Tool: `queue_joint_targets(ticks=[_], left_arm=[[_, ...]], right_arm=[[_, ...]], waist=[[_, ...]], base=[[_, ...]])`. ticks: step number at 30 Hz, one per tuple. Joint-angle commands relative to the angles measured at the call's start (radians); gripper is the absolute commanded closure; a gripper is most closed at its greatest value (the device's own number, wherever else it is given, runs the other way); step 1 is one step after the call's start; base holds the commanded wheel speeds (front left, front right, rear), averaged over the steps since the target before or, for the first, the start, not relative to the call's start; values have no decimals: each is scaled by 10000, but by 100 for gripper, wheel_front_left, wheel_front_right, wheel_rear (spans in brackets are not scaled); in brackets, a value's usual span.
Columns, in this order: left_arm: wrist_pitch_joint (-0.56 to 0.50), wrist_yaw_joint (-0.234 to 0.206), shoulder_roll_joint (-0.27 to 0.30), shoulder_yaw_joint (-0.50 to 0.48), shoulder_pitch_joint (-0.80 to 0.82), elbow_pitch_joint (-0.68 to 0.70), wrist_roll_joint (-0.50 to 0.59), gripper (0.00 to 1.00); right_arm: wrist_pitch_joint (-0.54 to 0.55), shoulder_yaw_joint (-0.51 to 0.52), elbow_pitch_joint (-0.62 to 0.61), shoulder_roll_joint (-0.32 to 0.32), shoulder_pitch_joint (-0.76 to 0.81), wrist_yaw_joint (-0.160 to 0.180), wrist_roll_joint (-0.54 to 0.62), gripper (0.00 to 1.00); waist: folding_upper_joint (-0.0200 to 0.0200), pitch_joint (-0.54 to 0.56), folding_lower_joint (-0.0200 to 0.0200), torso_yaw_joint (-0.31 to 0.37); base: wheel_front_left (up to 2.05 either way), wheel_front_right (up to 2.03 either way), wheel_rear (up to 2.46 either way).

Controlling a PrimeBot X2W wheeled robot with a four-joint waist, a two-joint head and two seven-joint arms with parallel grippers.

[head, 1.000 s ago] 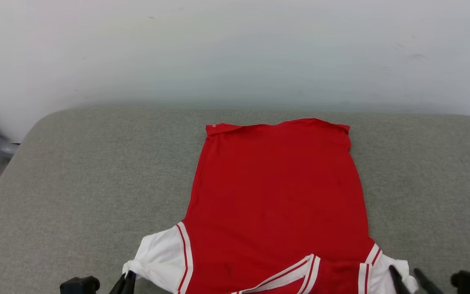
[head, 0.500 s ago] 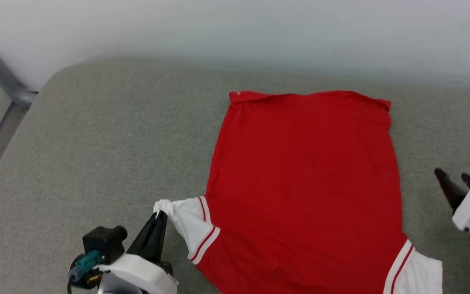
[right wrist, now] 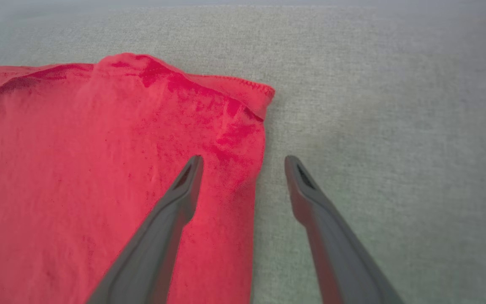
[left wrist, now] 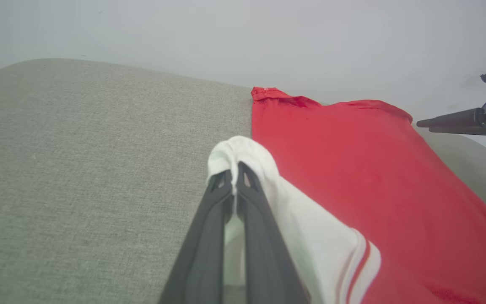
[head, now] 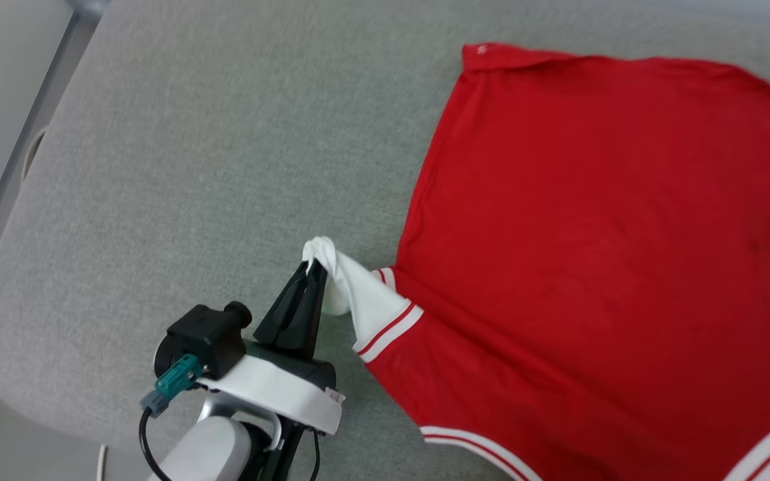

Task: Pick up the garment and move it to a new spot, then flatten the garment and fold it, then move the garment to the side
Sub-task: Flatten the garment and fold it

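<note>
Two left fingers [left wrist: 207,236] pinching sleeve [left wrist: 306,223], one garment [head: 599,234]

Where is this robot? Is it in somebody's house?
Probably a workroom for testing, though I can't be sure: a grey padded surface against a bare white wall, with a red garment laid on it.

Grey cushion [head: 191,167]; red garment [head: 592,234] spread on top.

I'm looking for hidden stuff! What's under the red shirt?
The red shirt lies spread on a grey cushion, which shows beside it and past its far edge. Whatever else might be beneath the cloth is covered and cannot be seen.
</note>
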State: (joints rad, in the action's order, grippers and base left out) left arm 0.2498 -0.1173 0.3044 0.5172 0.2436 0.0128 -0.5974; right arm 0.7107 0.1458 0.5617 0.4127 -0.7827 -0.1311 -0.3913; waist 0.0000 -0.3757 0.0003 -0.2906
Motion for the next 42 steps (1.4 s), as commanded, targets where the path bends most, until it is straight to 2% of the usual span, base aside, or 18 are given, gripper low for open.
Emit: queue_joint_targets(ticks=[1,8,14,15,16,17,24,31,35,36,38,42], left_arm=[[56,34,-86,26,217,107,71,100],[115,218,-414,65,617,260,224,100],[146,375,-617,19,763,83,267,100],[150,407,-647,12,778,50,291,100],[155,428,-676,-4,789,21,309,100],[157,453,-695,-12,788,-9,313,100],[115,515,-565,-46,542,-376,247,100],[-39,281,-270,-289,-14,-882,-44,100],[-217,118,0,-490,-580,-1107,-307,100],[-396,-62,197,-663,-1013,-1247,-519,100],[-497,-179,327,-781,-1248,-1268,-612,100],[-637,-374,598,-1013,-1742,-1278,-855,100]], right_arm=[[43,12,98,130,-380,7,98,0],[104,-151,798,373,-1624,7,738,0],[1189,-537,2025,106,-1013,9,890,0],[1389,-609,2200,120,-851,9,923,62],[1517,-572,2337,99,-737,10,869,96],[1602,-535,2412,62,-700,12,773,100],[1145,-638,2083,379,-825,10,735,100],[496,-943,1383,917,-271,12,579,100],[219,-1006,867,1025,809,12,217,100],[34,-914,426,946,1952,12,-33,100],[-96,-716,62,927,2731,12,-80,100],[-258,-192,-726,463,4463,11,-331,100]], waist=[[0,-698,-3,-562],[0,-1596,-3,-878],[0,-1853,-3,-934],[0,-1857,-3,-936],[0,-1841,-3,-935],[0,-1809,-3,-933],[0,-1145,-3,-672],[0,344,-3,98],[0,1253,-3,718],[0,1834,-3,1237],[0,2133,-3,1541],[0,2618,-3,2155]], base=[[0,0,0],[0,0,0],[0,0,0],[0,0,0],[0,0,0],[0,0,0],[0,0,0],[0,0,0],[0,0,0],[0,0,0],[0,0,0],[0,0,0]])
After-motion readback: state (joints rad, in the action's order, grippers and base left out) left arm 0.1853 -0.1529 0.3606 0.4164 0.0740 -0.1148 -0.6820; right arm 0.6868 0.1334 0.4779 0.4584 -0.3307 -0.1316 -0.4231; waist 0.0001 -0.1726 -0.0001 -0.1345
